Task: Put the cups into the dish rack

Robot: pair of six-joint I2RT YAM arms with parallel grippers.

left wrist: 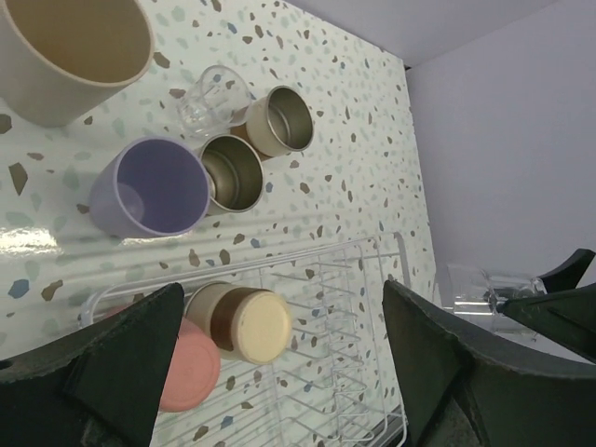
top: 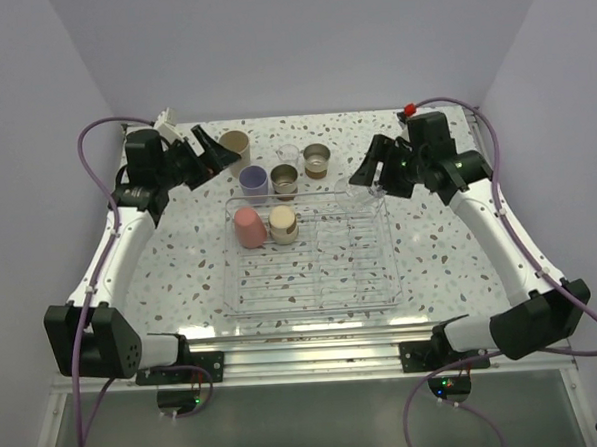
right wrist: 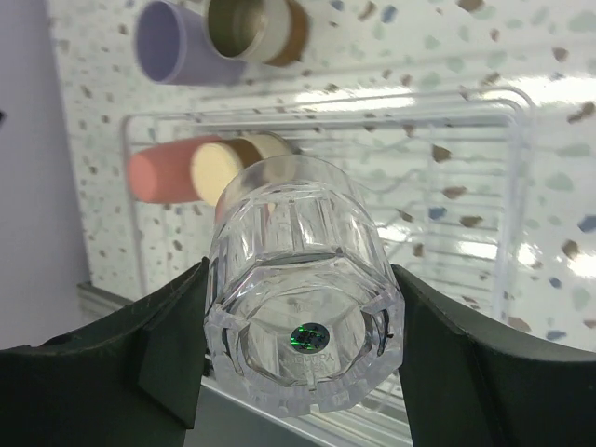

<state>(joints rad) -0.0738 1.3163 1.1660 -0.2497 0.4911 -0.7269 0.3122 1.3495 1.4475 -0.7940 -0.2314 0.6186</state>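
The table (top: 450, 246) carries the rack (top: 394, 279) at its middle, and most of the rack's ribbed floor is free. Only the far left corner is taken: a coral cup (top: 250, 227) and a steel cup (top: 284, 224) stand there mouth down, touching or nearly so.

My right gripper (top: 361, 183) is clamped on a clear cup (right wrist: 303, 279), a finger on each side wall, with the base towards the wrist camera and the mouth pointing away. It hangs at the rack's far right corner, about over the wall. How high above it I cannot tell.

My left gripper (top: 212, 153) has its jaws apart and holds nothing. It sits over the cups waiting on the table behind the rack: beige (top: 235, 145), lavender (top: 254, 179), a second clear one (top: 287, 154) and two steel ones (top: 285, 180) (top: 316, 160).

I take the step in hand to be seating the clear cup. To do it well, I would first carry it inward past the wall, over free floor to the right of the steel cup. Then I would turn the mouth down and lower it slowly until the rim rests on the ribs. Only then would I part the fingers.

Clear plastic probably slips easily, so I would keep the squeeze firm through the turn. I would also watch the wrist view for the rim catching on the wall.
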